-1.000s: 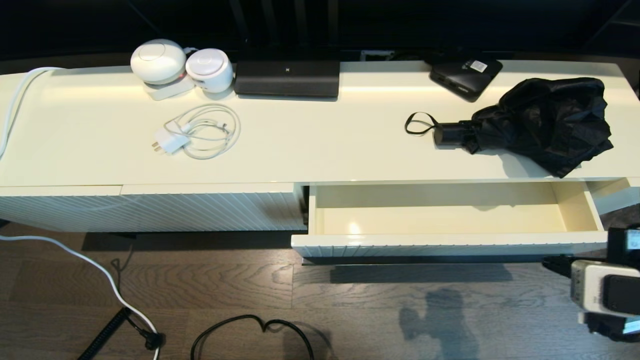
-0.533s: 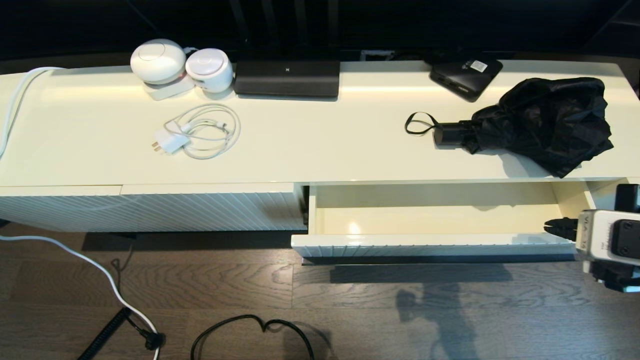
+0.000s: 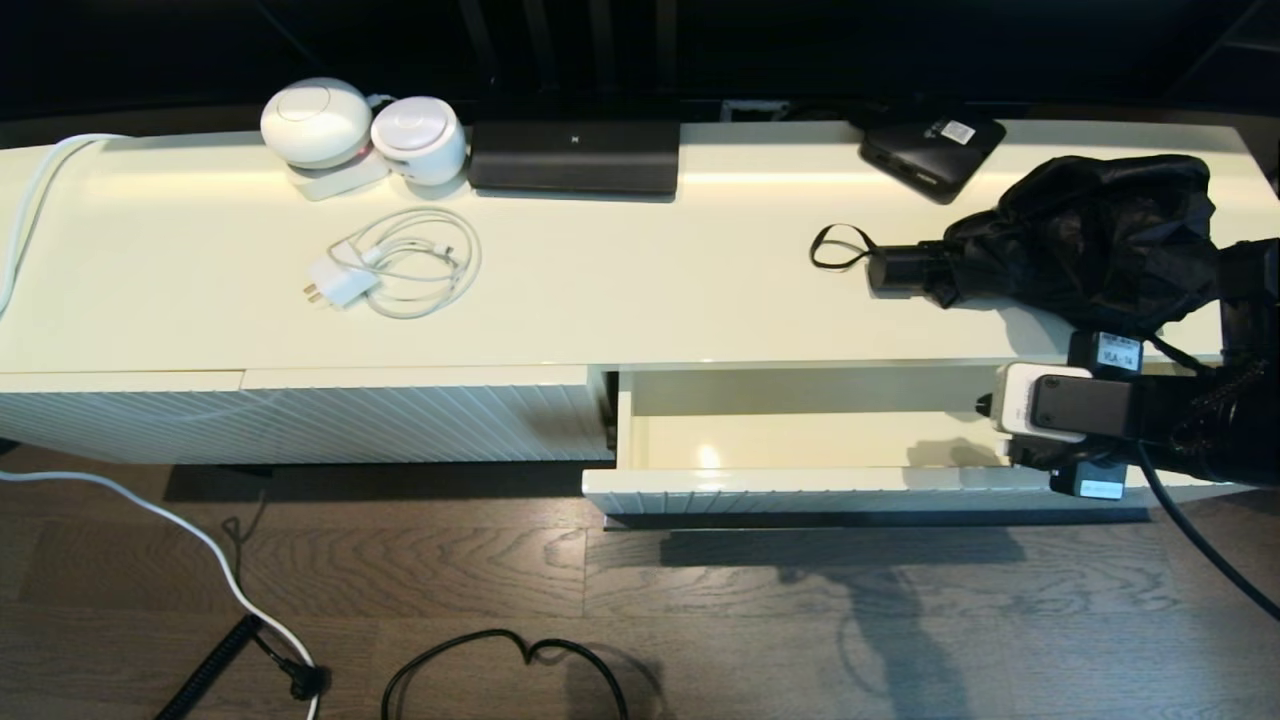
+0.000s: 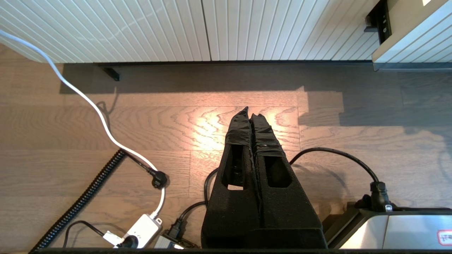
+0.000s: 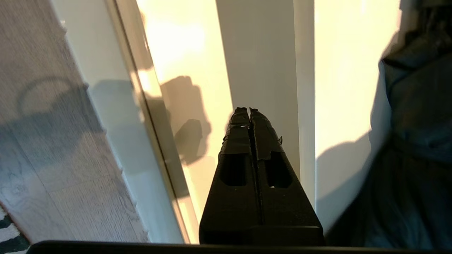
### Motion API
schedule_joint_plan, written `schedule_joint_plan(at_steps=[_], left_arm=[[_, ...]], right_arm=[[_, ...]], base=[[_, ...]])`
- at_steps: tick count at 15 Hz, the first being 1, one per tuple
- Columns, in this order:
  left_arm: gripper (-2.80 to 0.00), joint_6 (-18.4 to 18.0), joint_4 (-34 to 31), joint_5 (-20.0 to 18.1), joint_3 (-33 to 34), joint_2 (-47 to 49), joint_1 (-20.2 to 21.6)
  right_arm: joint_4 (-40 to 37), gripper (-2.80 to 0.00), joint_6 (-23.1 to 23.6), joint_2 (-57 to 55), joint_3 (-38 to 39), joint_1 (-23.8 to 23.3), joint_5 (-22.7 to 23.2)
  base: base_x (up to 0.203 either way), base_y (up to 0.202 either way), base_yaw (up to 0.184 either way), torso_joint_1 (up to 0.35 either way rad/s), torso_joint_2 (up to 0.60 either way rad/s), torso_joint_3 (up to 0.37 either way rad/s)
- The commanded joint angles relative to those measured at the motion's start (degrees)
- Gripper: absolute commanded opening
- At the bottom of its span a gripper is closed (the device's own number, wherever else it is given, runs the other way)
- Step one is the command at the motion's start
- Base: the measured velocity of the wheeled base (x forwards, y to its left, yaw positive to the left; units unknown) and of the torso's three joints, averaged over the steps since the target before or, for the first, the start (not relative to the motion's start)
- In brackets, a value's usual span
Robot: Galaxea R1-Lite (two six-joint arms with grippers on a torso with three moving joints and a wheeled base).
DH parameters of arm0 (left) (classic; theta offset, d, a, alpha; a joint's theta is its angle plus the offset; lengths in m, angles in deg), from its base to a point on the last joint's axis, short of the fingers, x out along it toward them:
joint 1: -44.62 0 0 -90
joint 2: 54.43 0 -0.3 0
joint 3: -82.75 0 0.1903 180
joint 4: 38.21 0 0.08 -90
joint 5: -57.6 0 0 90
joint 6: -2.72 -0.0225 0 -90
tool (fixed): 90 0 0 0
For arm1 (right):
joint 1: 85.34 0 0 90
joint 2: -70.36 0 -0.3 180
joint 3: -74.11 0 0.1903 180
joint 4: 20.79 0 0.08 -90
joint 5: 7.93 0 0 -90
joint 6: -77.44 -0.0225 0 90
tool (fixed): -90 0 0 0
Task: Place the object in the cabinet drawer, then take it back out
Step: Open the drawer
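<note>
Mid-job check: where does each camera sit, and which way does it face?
Head view: high, looking down on the cabinet top, umbrella and open drawer; the right arm shows.
Left wrist view: behind the shut left gripper, facing floor and ribbed panel.
Right wrist view: behind the shut right gripper, above the drawer.
Shared: head and right wrist views show drawer and umbrella.

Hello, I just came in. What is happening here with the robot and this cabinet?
The cabinet drawer is pulled open and looks empty. The black umbrella lies on the cabinet top above it, not gripped by anything. The right claw is shut and empty, and hangs over the right end of the drawer, close to the umbrella. The left claw is shut too, parked low over the wooden floor.
</note>
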Motion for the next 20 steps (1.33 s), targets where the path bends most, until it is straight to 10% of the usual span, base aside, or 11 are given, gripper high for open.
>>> schedule_joint_plan(at_steps=[1,20], left_arm=[[-2.8,0.03,0.02,0.01,-0.01,0.0,0.06],[-2.8,0.03,0.02,0.01,0.07,0.0,0.06]], right_arm=[[0.2,-2.8,0.32,-3.83,-1.32,0.8,-0.16],[-9.04,-2.8,2.33,-1.9,-1.49,3.66,-5.43]], base=[[0.0,0.0,0.0,0.0,0.0,0.0],[0.0,0.0,0.0,0.0,0.0,0.0]])
